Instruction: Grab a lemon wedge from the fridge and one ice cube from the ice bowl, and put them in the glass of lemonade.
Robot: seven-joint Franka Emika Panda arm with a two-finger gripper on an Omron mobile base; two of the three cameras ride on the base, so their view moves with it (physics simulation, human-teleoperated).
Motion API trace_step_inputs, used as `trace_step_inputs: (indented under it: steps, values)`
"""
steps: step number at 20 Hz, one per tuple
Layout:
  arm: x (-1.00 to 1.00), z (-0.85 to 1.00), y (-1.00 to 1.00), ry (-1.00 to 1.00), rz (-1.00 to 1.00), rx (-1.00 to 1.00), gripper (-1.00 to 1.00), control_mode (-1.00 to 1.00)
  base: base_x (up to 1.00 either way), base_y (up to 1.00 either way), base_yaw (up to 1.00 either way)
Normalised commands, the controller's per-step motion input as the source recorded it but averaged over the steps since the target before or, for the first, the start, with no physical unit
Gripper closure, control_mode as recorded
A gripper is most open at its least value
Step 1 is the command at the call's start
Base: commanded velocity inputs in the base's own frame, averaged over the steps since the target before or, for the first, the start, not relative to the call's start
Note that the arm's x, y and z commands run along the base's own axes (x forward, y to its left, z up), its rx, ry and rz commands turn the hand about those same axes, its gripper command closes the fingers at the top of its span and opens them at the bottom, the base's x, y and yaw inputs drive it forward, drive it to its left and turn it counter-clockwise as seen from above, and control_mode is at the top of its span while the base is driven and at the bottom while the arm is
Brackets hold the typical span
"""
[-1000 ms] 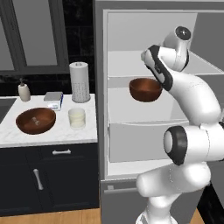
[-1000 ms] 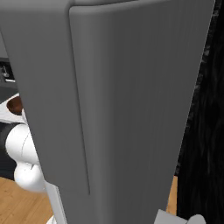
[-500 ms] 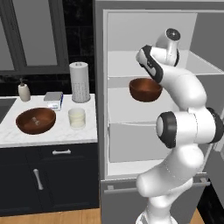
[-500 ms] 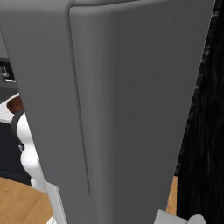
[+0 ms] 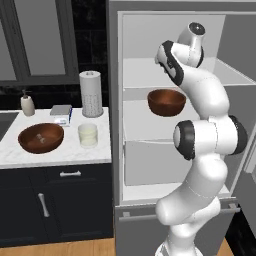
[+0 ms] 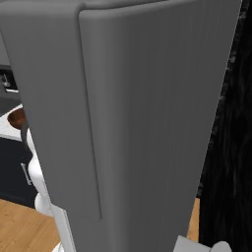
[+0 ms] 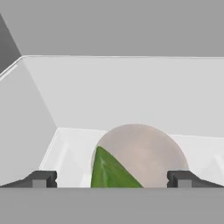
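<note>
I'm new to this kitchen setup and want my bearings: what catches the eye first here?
The white arm reaching into the open fridge, toward a brown bowl on its middle shelf. From the hand, the open pincer frames a green wedge against a pale round shape. Left, on the counter, stand the ice bowl and the glass of lemonade.

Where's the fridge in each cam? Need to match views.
Left base view: the fridge stands centre to right, open, white shelves behind the arm.
Right base view: fridge outer grey face, across most of the picture.
Hand view: fridge white inner walls, top and sides.
Shared landmark: the ice bowl on the counter, at the right base view's left edge.
</note>
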Motion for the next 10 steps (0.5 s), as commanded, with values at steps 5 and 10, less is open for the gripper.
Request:
trace_step_inputs:
  steps: [5, 10]
  values:
    - [-0.21, -0.12, 0.01, 0.0, 0.05, -0.01, -1.0, -1.0, 0.0, 0.0, 0.0]
    - [-0.05, -0.25, 0.0, 0.0, 0.0, -0.03, -1.0, -1.0, 0.0, 0.0, 0.0]
